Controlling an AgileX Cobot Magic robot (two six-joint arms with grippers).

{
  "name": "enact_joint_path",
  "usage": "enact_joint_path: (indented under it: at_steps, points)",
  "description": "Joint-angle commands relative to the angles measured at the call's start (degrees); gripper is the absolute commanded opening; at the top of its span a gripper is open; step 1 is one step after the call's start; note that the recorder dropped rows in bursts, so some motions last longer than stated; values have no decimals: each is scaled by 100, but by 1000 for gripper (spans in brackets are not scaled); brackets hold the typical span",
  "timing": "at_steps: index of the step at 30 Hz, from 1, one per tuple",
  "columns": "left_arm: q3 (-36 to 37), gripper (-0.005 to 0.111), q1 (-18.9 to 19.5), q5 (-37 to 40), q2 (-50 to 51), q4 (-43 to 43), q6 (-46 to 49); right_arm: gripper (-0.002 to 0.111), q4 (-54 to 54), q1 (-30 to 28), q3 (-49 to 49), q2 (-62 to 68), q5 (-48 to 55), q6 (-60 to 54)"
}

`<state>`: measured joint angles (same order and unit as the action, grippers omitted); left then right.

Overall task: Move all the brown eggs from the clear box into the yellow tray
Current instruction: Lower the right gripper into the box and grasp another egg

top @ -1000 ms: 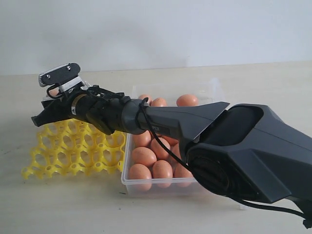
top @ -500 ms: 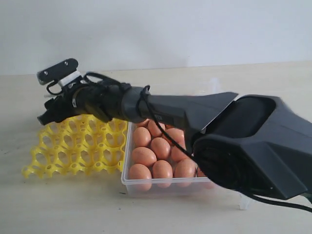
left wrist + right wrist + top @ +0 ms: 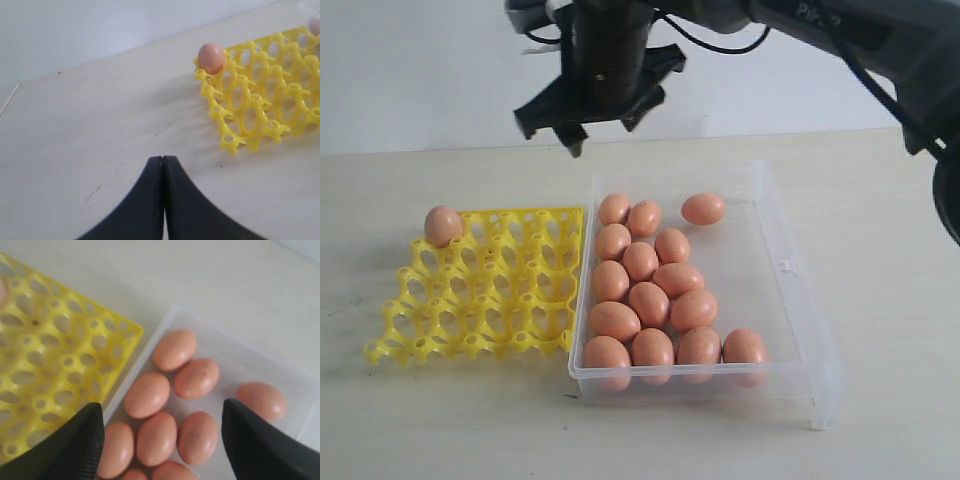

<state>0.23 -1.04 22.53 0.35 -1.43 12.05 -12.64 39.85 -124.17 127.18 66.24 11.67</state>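
pale wooden tabletop (image 3: 440, 420), plain white wall behind, nothing fancy. landmark is the clear box (image 3: 790, 262) sitting mid-table. yellow tray (image 3: 480, 300) is butted right up against the box's left side, prob so each carry stays short. one egg (image 3: 443, 226) already sits in the tray cup at the corner furthest from the box. guessing the plan is to fill from the outer corner inward so later drops don't have to reach over placed eggs. rest of the brown eggs (image 3: 648, 302), 15-ish, are bunched in the box's left half, mostly touching each other, w/ one loner near the far side. right gripper (image 3: 592, 118) hangs high above the box's far-left corner, fingers spread wide w/ nothing between them, pointing down at the eggs, so imo it's lining up the next pick. left gripper (image 3: 163, 200) is parked well above bare table on the side of the tray away from the box, fingers pressed together, holding nothing, out of the way.
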Motion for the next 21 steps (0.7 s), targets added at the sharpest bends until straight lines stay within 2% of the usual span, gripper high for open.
enact_joint_path:
  at_steps: [1, 5, 10, 14, 18, 21]
  points:
    - [-23, 0, -11, -26, -35, 0, -28, 64, 331, -240, 378, -5, 372, -546]
    - [-23, 0, -11, -26, -35, 0, -28, 64, 810, -292, 899, -5, 372, -1908]
    - [-23, 0, -11, -26, -35, 0, -28, 64, 681, -309, 1509, -5, 372, -3570]
    - [-23, 0, -11, -26, -35, 0, -28, 57, 416, -364, 1943, -5, 372, -3827]
    - [-23, 0, -11, -26, -35, 0, -28, 42, 379, -429, 2464, -5, 372, -3827]
    - [-23, 0, -11, -26, -35, 0, -28, 48, 400, -429, 2518, -5, 372, -3827]
